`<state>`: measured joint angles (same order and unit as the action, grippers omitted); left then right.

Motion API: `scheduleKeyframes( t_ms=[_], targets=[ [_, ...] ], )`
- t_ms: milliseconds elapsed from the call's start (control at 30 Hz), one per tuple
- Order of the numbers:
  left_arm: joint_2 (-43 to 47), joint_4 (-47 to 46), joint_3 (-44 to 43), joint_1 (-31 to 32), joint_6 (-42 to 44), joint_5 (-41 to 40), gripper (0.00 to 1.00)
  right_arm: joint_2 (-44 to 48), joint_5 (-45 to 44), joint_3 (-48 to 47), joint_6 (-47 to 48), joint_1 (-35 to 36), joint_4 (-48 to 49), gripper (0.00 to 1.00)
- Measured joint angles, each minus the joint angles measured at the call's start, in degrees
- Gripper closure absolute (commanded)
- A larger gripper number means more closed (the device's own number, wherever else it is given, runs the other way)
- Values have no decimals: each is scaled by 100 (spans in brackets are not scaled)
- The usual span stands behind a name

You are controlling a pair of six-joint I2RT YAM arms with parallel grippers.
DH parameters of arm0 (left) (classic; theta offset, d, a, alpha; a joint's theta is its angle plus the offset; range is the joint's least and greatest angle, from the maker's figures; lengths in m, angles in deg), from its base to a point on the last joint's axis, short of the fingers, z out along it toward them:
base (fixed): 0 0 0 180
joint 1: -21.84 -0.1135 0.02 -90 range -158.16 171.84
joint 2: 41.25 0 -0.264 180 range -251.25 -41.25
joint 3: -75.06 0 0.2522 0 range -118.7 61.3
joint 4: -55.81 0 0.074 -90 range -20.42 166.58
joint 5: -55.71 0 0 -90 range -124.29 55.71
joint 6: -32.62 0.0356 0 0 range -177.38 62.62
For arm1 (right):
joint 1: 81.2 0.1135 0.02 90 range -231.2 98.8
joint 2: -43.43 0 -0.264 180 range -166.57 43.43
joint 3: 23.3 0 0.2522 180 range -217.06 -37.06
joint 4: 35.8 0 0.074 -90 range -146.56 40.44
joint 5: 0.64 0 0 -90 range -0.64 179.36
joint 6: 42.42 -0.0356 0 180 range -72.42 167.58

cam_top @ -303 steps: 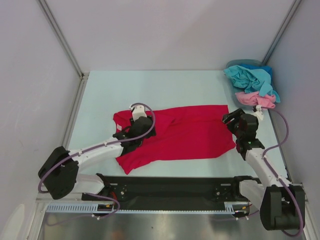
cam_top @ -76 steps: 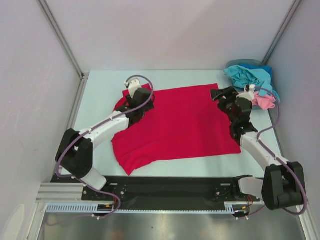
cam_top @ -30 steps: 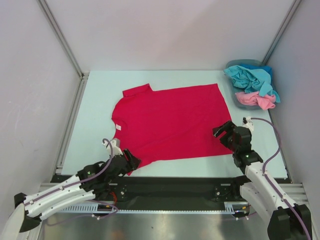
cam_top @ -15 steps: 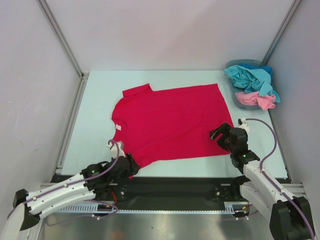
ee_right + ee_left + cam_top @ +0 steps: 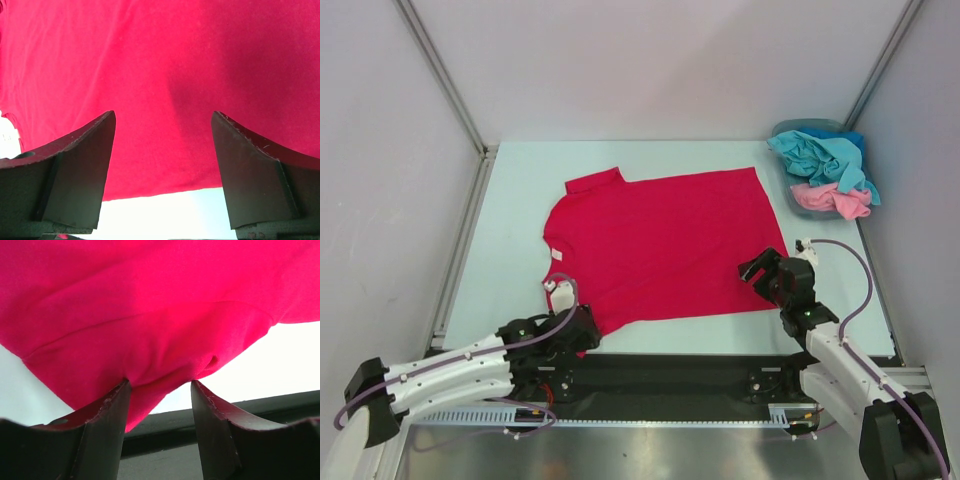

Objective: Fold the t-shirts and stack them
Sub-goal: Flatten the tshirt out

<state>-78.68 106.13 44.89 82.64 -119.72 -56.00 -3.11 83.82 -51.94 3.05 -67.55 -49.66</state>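
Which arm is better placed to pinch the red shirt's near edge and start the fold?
Left. The left gripper straddles a bunched corner of the red t-shirt, cloth between its fingers. The right gripper hangs wide open over flat cloth, gripping nothing.

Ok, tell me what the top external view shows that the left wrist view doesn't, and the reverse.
Only top external: the whole red t-shirt spread flat, the basket holding a teal shirt and a pink shirt, and the right hand. Only left wrist: the left hand up close, open astride the shirt's near corner. Both: the red t-shirt and the left hand.
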Motion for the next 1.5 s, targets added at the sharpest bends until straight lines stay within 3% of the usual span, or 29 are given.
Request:
scheduleKeyframes(
  t_ms=[100,433,633,1167,1267,1400,1500],
  targets=[
    [-245,31,-138,2,59,-9,45,0,0,2,0,0,7,20],
    [-1770,111,-1099,33,313,-247,84,74,0,79,-42,4,118,26],
    [-2337,188,-1552,79,584,-426,92,184,0,90,-42,4,127,27],
    [-3543,1532,-3484,109,1054,-1445,86,138,26,203,-44,4,203,27],
    [-3748,1722,-3748,109,1134,-1655,80,197,37,243,-44,4,201,27],
    [-4076,1934,-4019,109,1193,-1919,60,289,44,260,-42,4,186,27],
    [-4214,2015,-4070,111,1185,-2020,58,363,44,260,-39,-2,164,27]
  ],
)
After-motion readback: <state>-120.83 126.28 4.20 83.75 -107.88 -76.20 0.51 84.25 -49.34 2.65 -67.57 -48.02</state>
